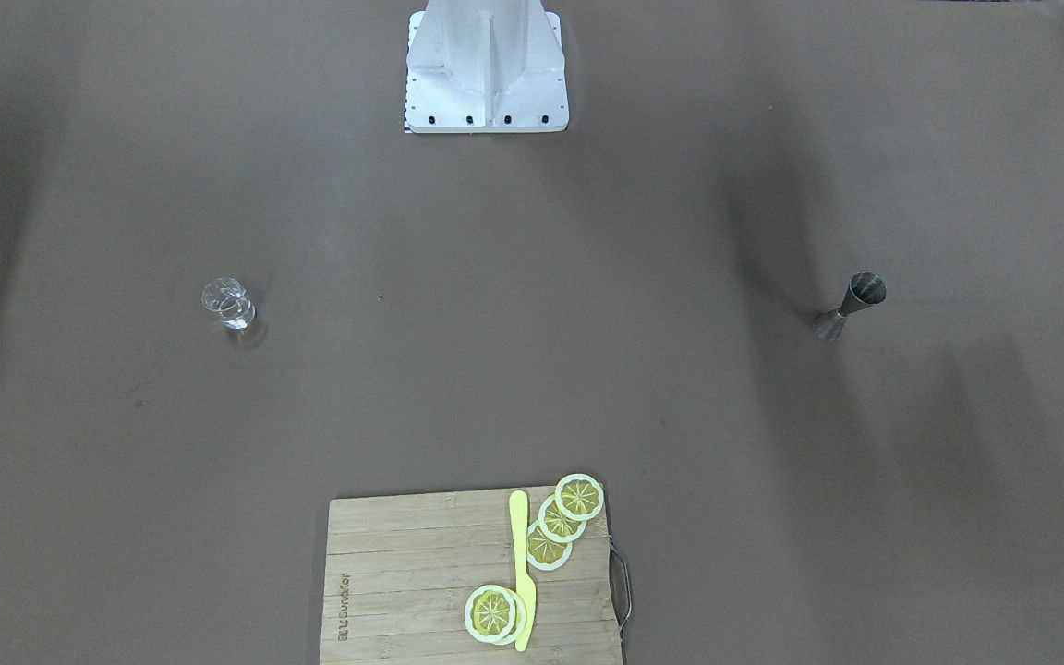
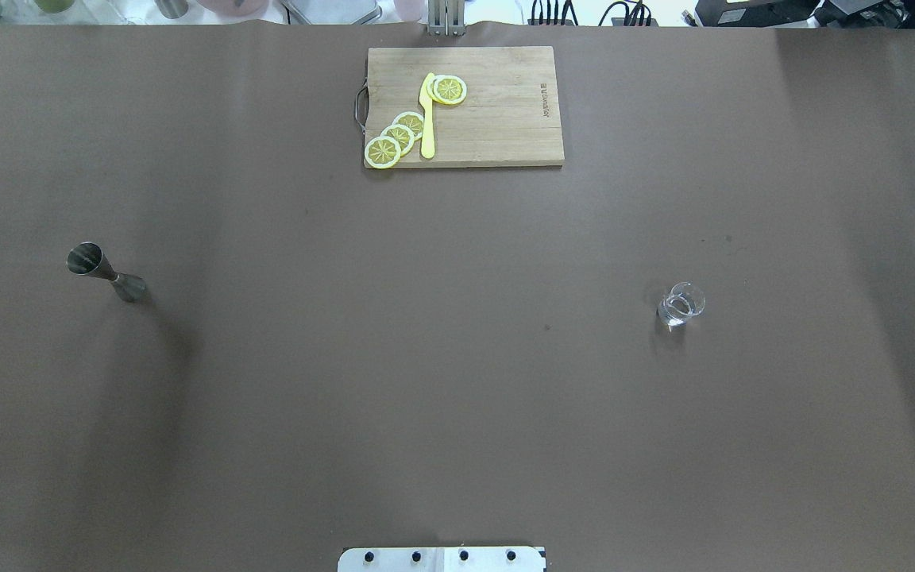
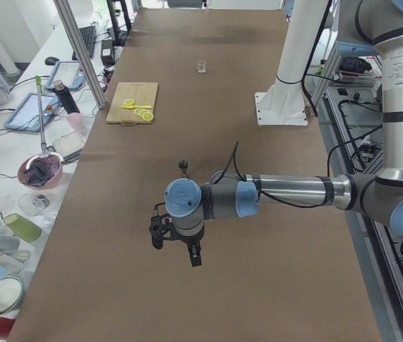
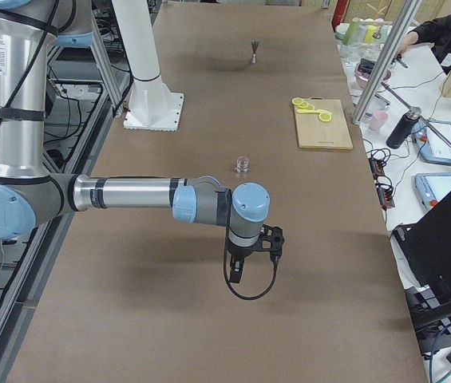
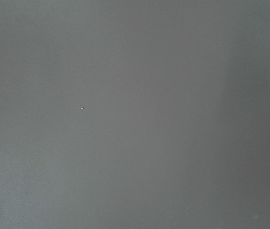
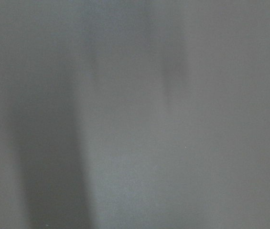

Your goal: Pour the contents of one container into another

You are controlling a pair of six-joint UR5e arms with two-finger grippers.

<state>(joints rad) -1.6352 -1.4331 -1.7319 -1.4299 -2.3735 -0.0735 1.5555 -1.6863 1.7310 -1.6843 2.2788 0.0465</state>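
The steel double-cone jigger (image 2: 104, 274) stands well apart from our left gripper (image 3: 177, 248), the small clear glass (image 2: 681, 304) from our right gripper (image 4: 254, 258). Both forearms reach out level. We cannot tell either grip.

Bare table (image 2: 426, 357) surrounds the jigger (image 2: 106, 272) and the glass (image 2: 681, 304); the cutting board (image 2: 497, 119) sits well apart.

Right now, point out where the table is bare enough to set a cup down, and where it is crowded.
The middle strip between the jigger and the glass is bare, as is the stretch from the cutting board down to the robot base. Only the board's handle end is crowded, with lemon slices and a yellow knife.
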